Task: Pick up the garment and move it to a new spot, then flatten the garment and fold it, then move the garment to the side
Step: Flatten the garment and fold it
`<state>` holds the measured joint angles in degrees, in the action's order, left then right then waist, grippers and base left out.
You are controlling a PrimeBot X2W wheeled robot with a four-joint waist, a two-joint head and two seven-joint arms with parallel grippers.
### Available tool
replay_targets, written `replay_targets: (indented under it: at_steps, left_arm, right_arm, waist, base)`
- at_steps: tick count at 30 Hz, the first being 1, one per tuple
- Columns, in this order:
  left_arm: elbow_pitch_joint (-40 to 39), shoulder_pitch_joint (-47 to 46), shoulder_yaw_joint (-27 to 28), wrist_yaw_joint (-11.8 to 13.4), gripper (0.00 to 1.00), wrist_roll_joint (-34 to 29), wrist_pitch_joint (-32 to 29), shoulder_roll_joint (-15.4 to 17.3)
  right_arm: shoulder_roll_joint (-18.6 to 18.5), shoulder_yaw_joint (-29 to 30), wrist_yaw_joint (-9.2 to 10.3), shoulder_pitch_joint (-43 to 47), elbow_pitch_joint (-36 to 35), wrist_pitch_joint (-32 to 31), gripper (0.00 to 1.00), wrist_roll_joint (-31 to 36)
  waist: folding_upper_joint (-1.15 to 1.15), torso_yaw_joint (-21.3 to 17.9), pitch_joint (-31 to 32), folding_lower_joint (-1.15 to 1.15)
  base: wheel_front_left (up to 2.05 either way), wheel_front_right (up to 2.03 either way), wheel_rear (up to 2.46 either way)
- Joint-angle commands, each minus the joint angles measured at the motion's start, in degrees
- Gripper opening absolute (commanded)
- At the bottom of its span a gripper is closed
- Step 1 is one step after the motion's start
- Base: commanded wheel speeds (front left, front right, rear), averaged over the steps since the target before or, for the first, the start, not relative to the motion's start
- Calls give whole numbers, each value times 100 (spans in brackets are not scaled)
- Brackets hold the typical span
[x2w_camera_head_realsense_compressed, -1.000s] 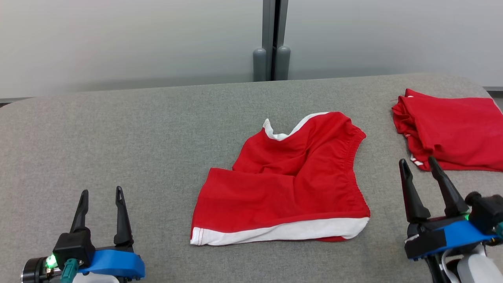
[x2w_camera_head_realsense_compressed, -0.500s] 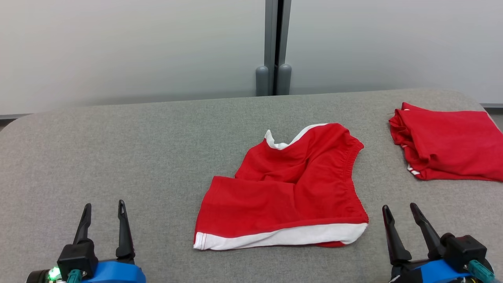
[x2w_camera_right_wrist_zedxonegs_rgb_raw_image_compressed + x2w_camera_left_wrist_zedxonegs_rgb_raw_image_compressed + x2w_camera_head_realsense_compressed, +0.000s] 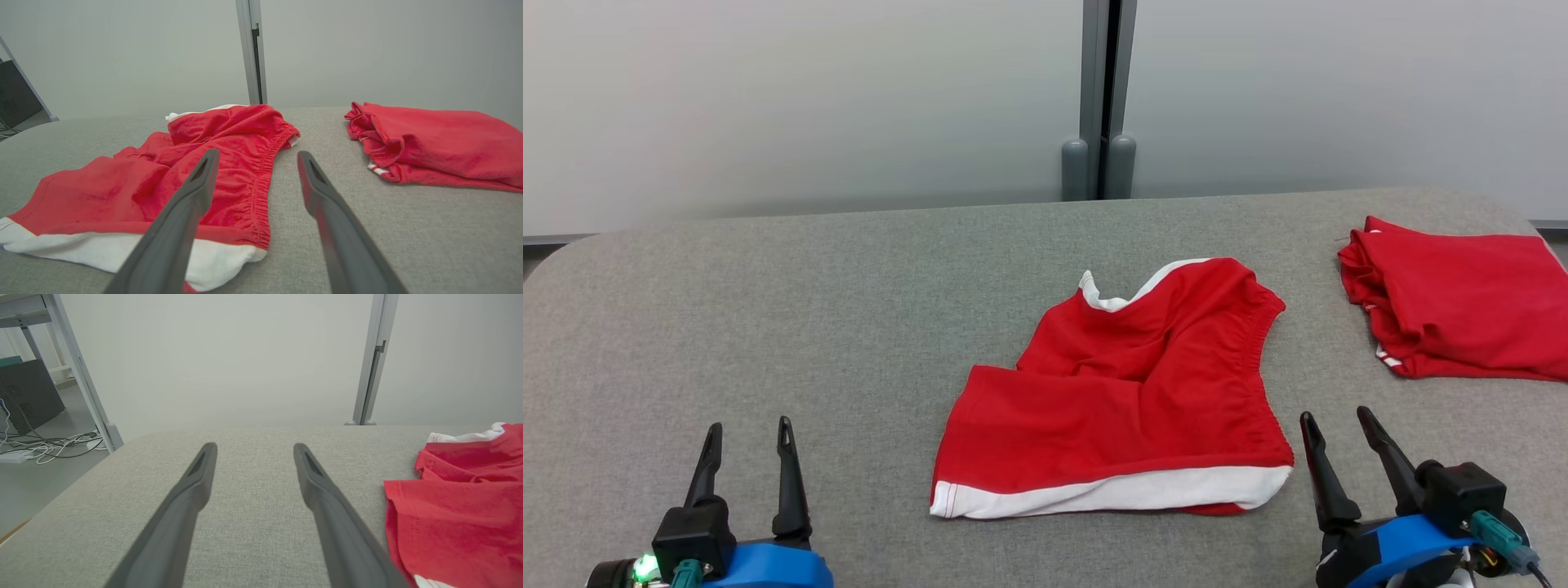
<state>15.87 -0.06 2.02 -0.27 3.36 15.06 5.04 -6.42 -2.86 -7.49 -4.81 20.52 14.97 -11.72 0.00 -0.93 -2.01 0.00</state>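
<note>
This looks to me like a lab or test room: a grey fabric worktop [image 3: 768, 310] before plain pale partition panels [image 3: 809, 98] with a metal post [image 3: 1101, 90] at twelve o'clock. At ten o'clock, loose cables [image 3: 45, 447] lie on bare floor [image 3: 24, 490] beside a metal frame [image 3: 77, 371].

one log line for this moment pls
crumpled red shorts with white trim: mid grey fabric table, unheld | folded red garment: far right | left hand: open | right hand: open
</note>
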Motion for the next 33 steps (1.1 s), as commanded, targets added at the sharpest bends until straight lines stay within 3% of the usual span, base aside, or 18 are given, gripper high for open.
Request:
replay_targets:
  at_steps: [1,16,22,33]
  left_arm:
    - [-27,47,-10,30,100,-9,14,1]
    - [62,-54,5,64,100,52,13,104]
    - [179,-118,-387,-221,100,-28,10,82]
    - [1187,-447,-1494,-632,100,-143,-158,-50]
  right_arm:
    - [-2,2,-1,-68,14,29,100,0]
    - [-63,-52,-1,-118,176,30,100,-71]
    - [-152,-43,-1,-174,418,-108,100,-117]
    - [-461,-408,-1,-524,1342,-218,100,-356]
  waist:
    - [0,-4,0,0]
    - [0,-62,-40,0]
    - [0,-67,-54,0]
    - [0,-113,-213,0]
  base:
    - [0,0,0]
    - [0,0,0]
    - [0,0,0]
    - [0,0,0]
